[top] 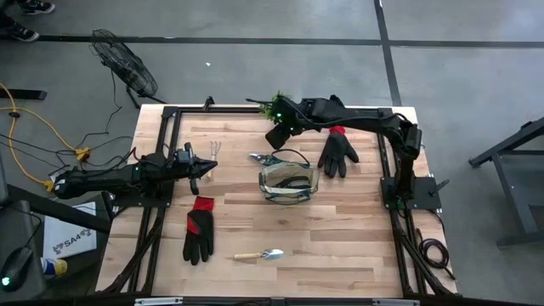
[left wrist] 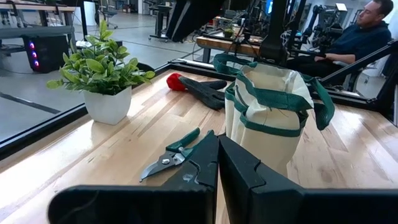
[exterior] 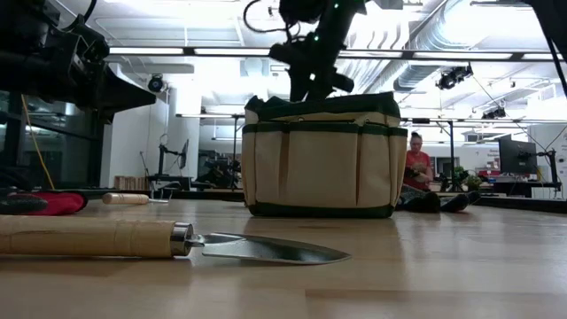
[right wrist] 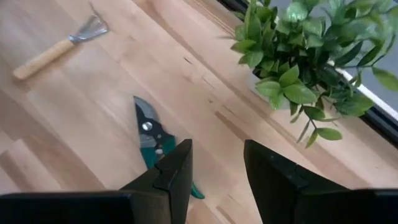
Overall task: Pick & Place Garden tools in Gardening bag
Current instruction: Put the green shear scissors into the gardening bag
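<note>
One camera looks straight down on my whole table; another sits at tabletop level, close behind a trowel. My wrist cameras both catch the pruning shears and potted plant.

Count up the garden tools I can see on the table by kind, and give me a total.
Gloves: 2, one at the near left, one at the far right
Trowels: 1
Hand rakes: 1
Pruning shears: 1
Total: 5 outside the bag; its contents cannot be made out.
</note>
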You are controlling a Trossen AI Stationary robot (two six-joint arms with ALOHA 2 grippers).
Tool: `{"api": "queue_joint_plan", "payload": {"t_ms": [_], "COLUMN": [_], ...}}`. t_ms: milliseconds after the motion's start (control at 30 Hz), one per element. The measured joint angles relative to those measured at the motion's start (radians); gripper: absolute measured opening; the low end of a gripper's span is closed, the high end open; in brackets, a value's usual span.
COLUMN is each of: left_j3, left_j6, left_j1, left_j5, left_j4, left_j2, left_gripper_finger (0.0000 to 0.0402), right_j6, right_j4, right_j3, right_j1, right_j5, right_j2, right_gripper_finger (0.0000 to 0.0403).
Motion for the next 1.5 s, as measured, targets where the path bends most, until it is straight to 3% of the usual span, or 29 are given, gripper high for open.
{"api": "queue_joint_plan", "payload": {"t_ms": [433,867,1067,1500], "left_j3": [0.0,0.0,0.0,0.0], "left_j6": [0.0,0.0,0.0,0.0], "left_j1": [0.0,0.0,0.0,0.0], "left_j5": [0.006,0.007,0.013,0.034], "left_j4": [-0.001,-0.002,-0.003,-0.005], "left_j2": [0.0,0.011,0.026,0.039], "left_gripper_finger": [0.001,0.001,0.001,0.001], "right_j6": [0.061,0.115,0.019,-0.408], "right_j4": [0.002,0.029,0.034,0.029], "right_j3": [0.0,0.0,0.0,0.0], "right_j1": [0.0,0.009,0.014,0.045], "right_j5": [-0.001,-0.161,-0.232,-0.225], "right_j2": [0.113,0.174,0.203,0.213], "right_gripper_finger": [0.0136,0.0136,0.0137,0.0193]}}
